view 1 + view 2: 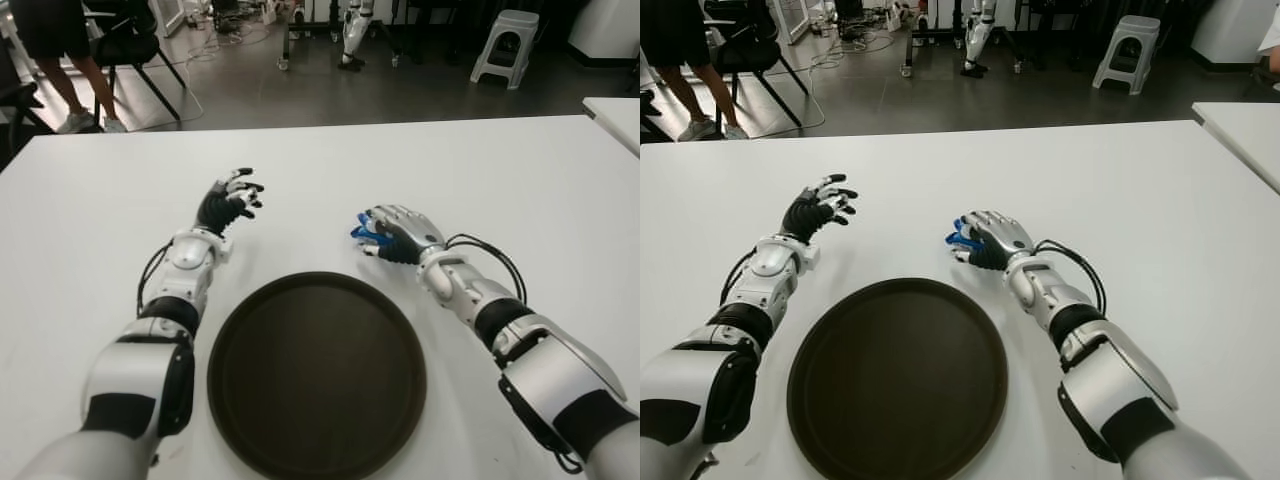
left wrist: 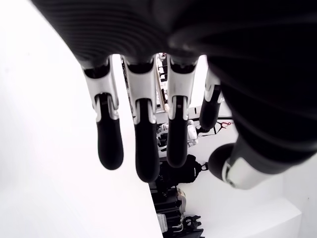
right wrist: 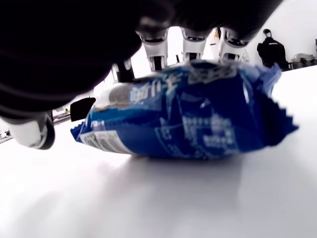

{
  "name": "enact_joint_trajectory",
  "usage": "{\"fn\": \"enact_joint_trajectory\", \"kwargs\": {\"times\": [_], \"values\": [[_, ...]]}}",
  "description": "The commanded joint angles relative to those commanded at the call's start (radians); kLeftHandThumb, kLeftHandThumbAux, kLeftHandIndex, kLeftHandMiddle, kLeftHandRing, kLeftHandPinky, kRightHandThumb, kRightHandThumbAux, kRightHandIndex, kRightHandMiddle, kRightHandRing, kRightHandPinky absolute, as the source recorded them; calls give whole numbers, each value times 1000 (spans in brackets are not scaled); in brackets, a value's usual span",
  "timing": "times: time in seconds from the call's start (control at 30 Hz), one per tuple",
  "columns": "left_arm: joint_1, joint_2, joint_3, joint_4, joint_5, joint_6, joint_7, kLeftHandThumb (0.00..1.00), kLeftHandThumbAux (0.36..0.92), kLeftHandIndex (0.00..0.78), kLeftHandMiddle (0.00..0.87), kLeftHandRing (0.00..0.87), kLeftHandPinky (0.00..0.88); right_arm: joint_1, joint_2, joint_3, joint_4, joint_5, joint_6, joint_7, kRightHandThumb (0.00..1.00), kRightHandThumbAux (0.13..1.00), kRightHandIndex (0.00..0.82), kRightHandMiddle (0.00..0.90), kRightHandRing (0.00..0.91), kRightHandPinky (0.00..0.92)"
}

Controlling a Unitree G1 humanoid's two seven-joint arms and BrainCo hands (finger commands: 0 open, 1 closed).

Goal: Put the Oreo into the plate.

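Observation:
A blue Oreo packet (image 3: pixel 188 116) lies on the white table (image 1: pixel 520 190), just beyond the far right rim of the dark round plate (image 1: pixel 316 372). My right hand (image 1: pixel 378 236) covers the packet from above. Its fingers (image 3: pixel 157 47) curl over the wrapper's top and the thumb sits at one end, so only the packet's blue edge (image 1: pixel 360 234) shows in the eye views. The packet still touches the tabletop. My left hand (image 1: pixel 232 198) shows beyond the plate's left side, with its fingers (image 2: pixel 110 144) spread and holding nothing.
The table's far edge runs across the top of the eye views, with a second table corner (image 1: pixel 615 110) at the right. Beyond stand a white stool (image 1: pixel 505 45), a black chair (image 1: pixel 135 45), a person's legs (image 1: pixel 70 75) and another robot's legs (image 1: pixel 352 35).

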Motion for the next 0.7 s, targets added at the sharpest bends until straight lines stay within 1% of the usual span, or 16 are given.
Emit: {"fn": "enact_joint_trajectory", "kwargs": {"times": [0.1, 0.3, 0.37, 0.47, 0.57, 0.7], "values": [[2, 3, 3, -1, -3, -2, -5, 233, 641, 197, 343, 428, 464, -2, 4, 3, 1, -3, 5, -2, 344, 327, 0, 45, 109, 192], [4, 10, 6, 0, -5, 0, -12, 236, 650, 199, 334, 423, 472, -4, 12, 8, 4, -9, 13, -8, 330, 328, 0, 39, 97, 177], [5, 13, 6, 1, -5, 2, -14, 247, 650, 195, 332, 422, 487, -4, 15, 10, 6, -11, 17, -13, 323, 331, 0, 46, 107, 188], [5, 17, 5, 2, -2, 4, -10, 253, 641, 193, 329, 416, 486, -4, 17, 11, 6, -12, 20, -19, 314, 338, 0, 55, 123, 217], [6, 21, 4, 3, 0, 5, -9, 257, 646, 195, 329, 410, 478, -5, 19, 11, 5, -11, 21, -19, 314, 341, 0, 56, 129, 228], [4, 23, 2, 5, 1, 11, -3, 249, 665, 196, 327, 404, 465, -6, 21, 6, 4, -6, 25, -12, 325, 340, 0, 48, 118, 209]]}}
